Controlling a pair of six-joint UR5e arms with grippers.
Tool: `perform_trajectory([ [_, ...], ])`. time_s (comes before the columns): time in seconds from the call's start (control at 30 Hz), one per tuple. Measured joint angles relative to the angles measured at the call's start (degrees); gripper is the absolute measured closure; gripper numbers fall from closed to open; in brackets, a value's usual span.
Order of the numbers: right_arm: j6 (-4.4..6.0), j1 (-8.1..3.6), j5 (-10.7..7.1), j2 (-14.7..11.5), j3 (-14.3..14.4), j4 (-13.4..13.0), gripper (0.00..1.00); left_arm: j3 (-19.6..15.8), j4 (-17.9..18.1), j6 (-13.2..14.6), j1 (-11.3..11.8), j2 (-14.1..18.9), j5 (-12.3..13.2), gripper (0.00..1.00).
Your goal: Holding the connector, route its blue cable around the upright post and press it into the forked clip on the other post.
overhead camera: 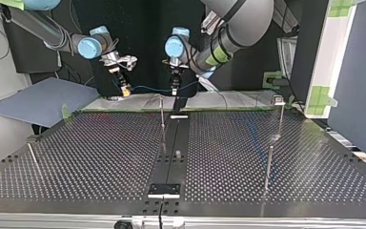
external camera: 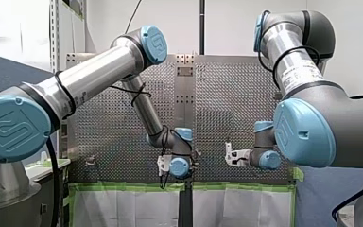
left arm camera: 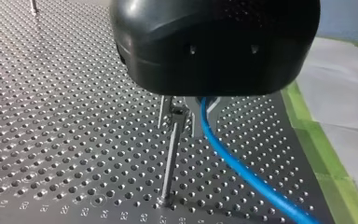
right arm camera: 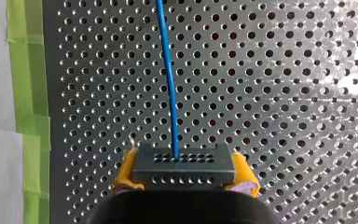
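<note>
Yellow pads [right arm camera: 127, 171] of my right end effector [right arm camera: 182, 176] clamp the connector [right arm camera: 182, 161]

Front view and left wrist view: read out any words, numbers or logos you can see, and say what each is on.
Blue joint cap on my left arm: an embossed logo, no legible letters.
White label on my right arm's silver tube: too blurred to read.
Engraved numbers along the perforated table: too blurred to read.
No other text shows.

A black strip [overhead camera: 170, 152] crosses the perforated table [overhead camera: 100, 157]. One thin post [overhead camera: 162, 114] stands just beside the strip. A second post [overhead camera: 269, 167] stands well apart from it.
</note>
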Motion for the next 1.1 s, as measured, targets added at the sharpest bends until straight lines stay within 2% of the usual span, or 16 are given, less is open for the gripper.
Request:
perform_trajectory([
  [0.37, 0.05, -0.48, 0.15, 0.0, -0.5, 0.3, 1.0, 1.8, -1.3, 0.0, 1.2, 0.0, 2.8, 1.0],
  [0.73, 0.78, -1.08, 0.36, 0.0, -0.6, 0.4, 1.0, 3.5, -3.6, -0.2, 2.4, 0.0, 5.8, 1.0],
  [1.1, 1.15, -1.29, 0.43, 0.0, -0.7, 0.2, 1.0, 3.5, -3.9, -0.6, 3.0, -0.1, 7.0, 1.0],
])
